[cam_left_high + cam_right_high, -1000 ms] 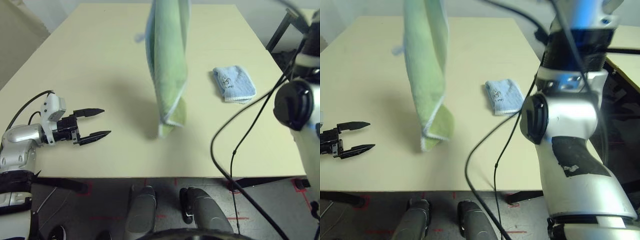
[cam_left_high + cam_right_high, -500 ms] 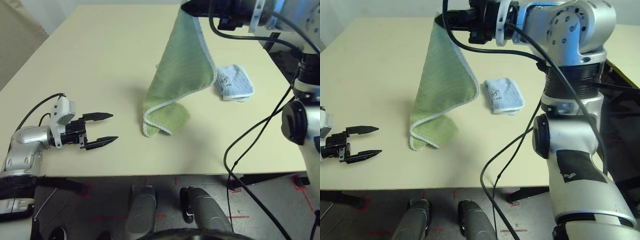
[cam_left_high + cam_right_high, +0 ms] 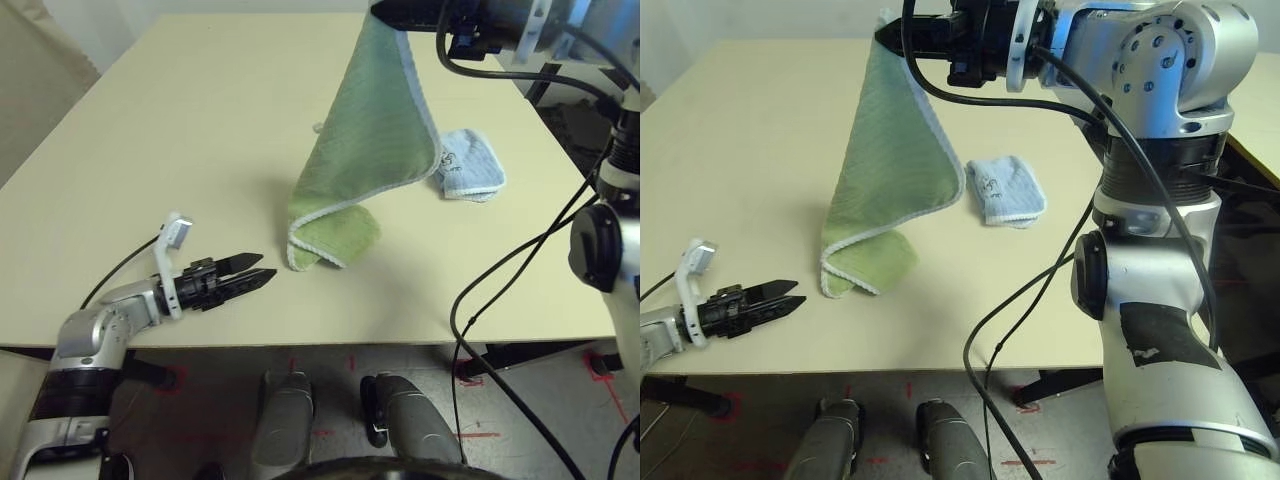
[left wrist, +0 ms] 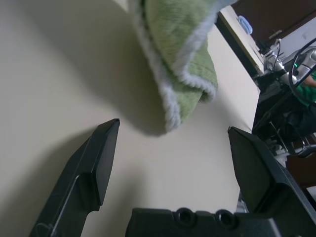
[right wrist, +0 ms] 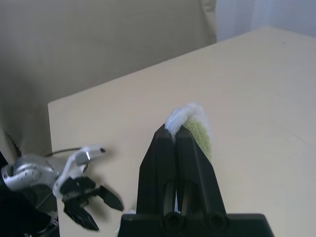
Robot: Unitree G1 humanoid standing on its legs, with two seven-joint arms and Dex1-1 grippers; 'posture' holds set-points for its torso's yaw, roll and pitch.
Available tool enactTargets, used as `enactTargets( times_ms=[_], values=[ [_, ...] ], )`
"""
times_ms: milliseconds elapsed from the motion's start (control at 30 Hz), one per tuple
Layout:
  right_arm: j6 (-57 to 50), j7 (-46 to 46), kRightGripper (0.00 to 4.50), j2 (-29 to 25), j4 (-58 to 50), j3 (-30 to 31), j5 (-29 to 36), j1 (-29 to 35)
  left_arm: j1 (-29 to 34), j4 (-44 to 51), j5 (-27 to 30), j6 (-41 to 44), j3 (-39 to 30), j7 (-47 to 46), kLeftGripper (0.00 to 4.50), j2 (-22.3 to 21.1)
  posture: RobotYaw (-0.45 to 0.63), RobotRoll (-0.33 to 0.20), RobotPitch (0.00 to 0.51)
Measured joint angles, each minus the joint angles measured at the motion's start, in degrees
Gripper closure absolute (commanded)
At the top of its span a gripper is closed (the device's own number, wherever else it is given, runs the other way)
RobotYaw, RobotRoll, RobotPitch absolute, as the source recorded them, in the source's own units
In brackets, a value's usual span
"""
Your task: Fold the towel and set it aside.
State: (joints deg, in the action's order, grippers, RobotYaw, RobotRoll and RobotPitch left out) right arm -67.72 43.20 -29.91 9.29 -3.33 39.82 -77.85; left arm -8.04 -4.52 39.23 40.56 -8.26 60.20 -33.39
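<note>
Forearm of the left arm reaches low across the near-left edge of the tabletop (image 3: 180,130), nearly level, with the left tool (image 3: 262,277) at its end aimed toward the towel (image 3: 365,150); its two black fingers (image 4: 98,163) stand apart with nothing between them in the left wrist view, and their tips lie near the towel's lower fold without touching it. Further right, the towel hangs as a slanted green sheet with white edging, its bottom end bunched and doubled over on the tabletop near the middle, its top corner lifted high above the far part of the tabletop. That top corner is pinched in the right tool (image 5: 174,132), whose fingers are pressed together on the cloth, a tuft of white edging and green pile showing just past the tips. The right arm comes in from the right, raised high with its forearm roughly level and pointing toward the robot's left, black cables looping down from it. Just beside the hanging sheet, on its right, a small folded light blue towel (image 3: 470,172) lies flat on the tabletop.
</note>
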Motion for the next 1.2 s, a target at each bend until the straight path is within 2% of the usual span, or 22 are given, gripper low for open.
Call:
enactTargets(
  times_ms=[67,167,267,633,800,867,900,967,1067,1200],
  values=[
    [-0.54,-0.9,4.47,0.22,-0.61,-0.6,0.27,0.12,-1.19,-0.01,-0.86,-0.56,0.35,-2.02,0.0,2.18,0.07,0.0,0.144],
    [-1.16,-1.59,4.47,0.63,-1.88,-0.7,0.74,0.34,-2.86,-0.27,-2.04,-1.12,1.72,-3.28,0.0,3.14,0.06,0.0,0.144],
    [-1.45,-2.24,4.5,0.67,-2.24,-0.95,0.85,0.38,-4.57,-1.79,-3.87,-2.28,3.04,-3.71,0.64,3.87,0.06,0.0,0.145],
    [-1.77,-2.97,4.5,0.6,-2.99,-2.14,0.92,1.35,-7.65,-5.49,-6.25,-2.53,4.86,-3.68,4.47,4.64,0.05,0.0,0.144],
    [-1.75,-2.79,4.5,0.02,-3.08,-2.13,0.86,1.87,-8.01,-5.7,-5.25,-1.71,3.83,-3.34,4.47,5.24,0.05,0.0,0.142],
    [-1.73,-0.31,4.5,-2.32,-4.25,-1.62,1.01,3.39,-10.63,-8.26,-0.86,0.16,-0.04,-3.2,4.47,6.73,0.05,0.0,0.141],
    [-1.72,1.51,4.5,-3.71,-4.66,-0.93,1.21,4.25,-12.52,-9.42,0.81,0.58,-2.34,-3.01,4.47,6.08,0.05,0.0,0.14],
    [-1.57,6.37,4.5,-7.58,-5.45,0.83,1.92,6.14,-16.2,-11.39,2.16,0.75,-5.31,-1.22,4.47,1.82,0.05,0.0,0.139],
    [1.23,14.95,4.5,-15.82,-5.39,4.68,0.62,9.33,-20.4,-17.07,1.23,0.12,-6.72,4.08,4.47,-7.57,0.05,0.0,0.137],
    [3.14,23.24,4.5,-21.12,-1.98,7.11,-0.63,10.01,-25.52,-27.14,-1.95,-1.95,-6.36,12.07,4.47,-16.45,0.04,0.0,0.135]
  ],
)
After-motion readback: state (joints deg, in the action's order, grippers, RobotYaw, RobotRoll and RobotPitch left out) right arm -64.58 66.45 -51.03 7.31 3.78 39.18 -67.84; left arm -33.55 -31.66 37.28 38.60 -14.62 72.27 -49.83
